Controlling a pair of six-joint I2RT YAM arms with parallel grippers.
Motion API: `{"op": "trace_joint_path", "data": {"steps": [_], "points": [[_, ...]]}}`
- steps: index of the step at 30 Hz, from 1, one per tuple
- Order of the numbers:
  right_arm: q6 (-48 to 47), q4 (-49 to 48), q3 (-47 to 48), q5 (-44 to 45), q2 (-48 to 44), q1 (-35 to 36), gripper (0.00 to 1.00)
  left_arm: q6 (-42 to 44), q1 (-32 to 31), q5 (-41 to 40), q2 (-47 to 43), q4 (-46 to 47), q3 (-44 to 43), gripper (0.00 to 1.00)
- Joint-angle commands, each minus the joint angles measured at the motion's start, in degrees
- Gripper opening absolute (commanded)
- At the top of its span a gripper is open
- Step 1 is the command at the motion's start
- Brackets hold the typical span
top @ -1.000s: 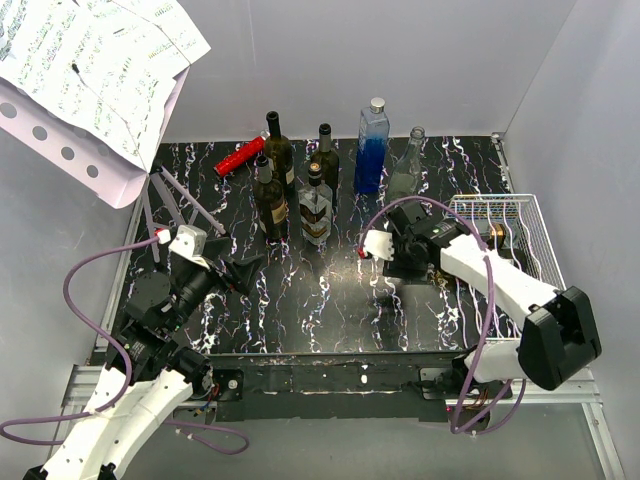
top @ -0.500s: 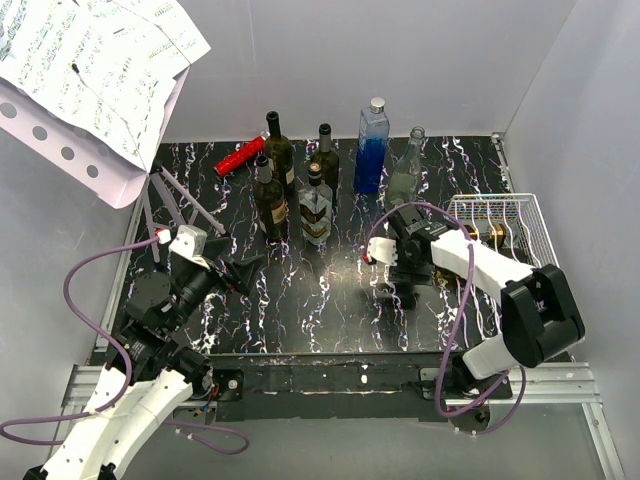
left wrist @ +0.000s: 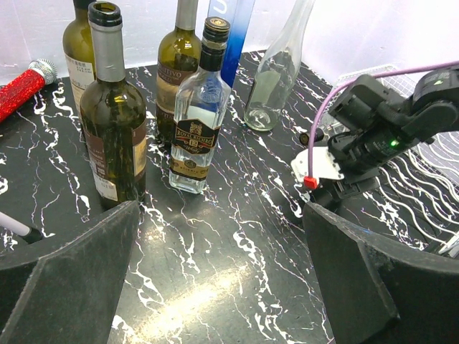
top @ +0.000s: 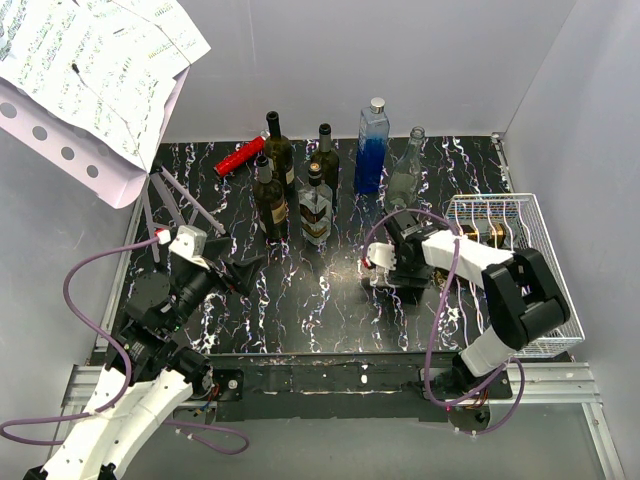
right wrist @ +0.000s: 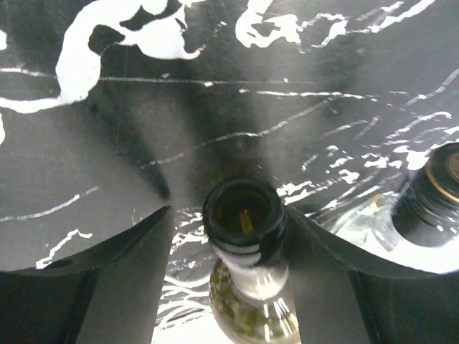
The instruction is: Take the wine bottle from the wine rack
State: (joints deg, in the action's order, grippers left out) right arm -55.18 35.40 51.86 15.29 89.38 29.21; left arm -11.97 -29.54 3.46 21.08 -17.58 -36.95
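Note:
The wine bottle (right wrist: 244,215) shows in the right wrist view as an open dark mouth and a greenish neck between my right gripper's fingers. My right gripper (right wrist: 229,215) straddles the neck. The right finger touches it and a narrow gap shows on the left side. In the top view my right gripper (top: 385,268) is over the table left of the white wire wine rack (top: 530,300), and the arm hides the bottle. The rack also shows in the left wrist view (left wrist: 380,70). My left gripper (top: 245,270) is open and empty over the table (left wrist: 222,215).
Several upright bottles stand at the back: dark ones (top: 272,190), a square clear one (top: 315,210), a blue one (top: 372,150) and a clear one (top: 405,175). A red object (top: 240,155) lies behind. A capped clear bottle (right wrist: 439,172) is close beside my right gripper.
My right arm has folded in, its elbow moving left and up, and the gripper has moved down toward the table. The left arm has not moved.

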Motion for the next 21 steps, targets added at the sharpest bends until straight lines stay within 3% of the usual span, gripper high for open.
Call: {"op": "trace_joint_path", "data": {"steps": [1, 12, 21], "points": [[0.8, -3.9, -2.1, 1.2, 2.6, -0.6, 0.68, 0.6, -0.3, 0.2, -0.7, 0.1, -0.4, 0.98], [-0.1, -7.8, -2.6, 6.9, 3.2, -2.5, 0.68, 0.6, -0.3, -0.3, -2.2, 0.1, -0.3, 0.98], [-1.5, -6.8, -3.1, 2.7, 1.0, -3.8, 0.65, 0.6, -0.3, -0.3, -2.4, 0.3, -0.3, 0.98]]}}
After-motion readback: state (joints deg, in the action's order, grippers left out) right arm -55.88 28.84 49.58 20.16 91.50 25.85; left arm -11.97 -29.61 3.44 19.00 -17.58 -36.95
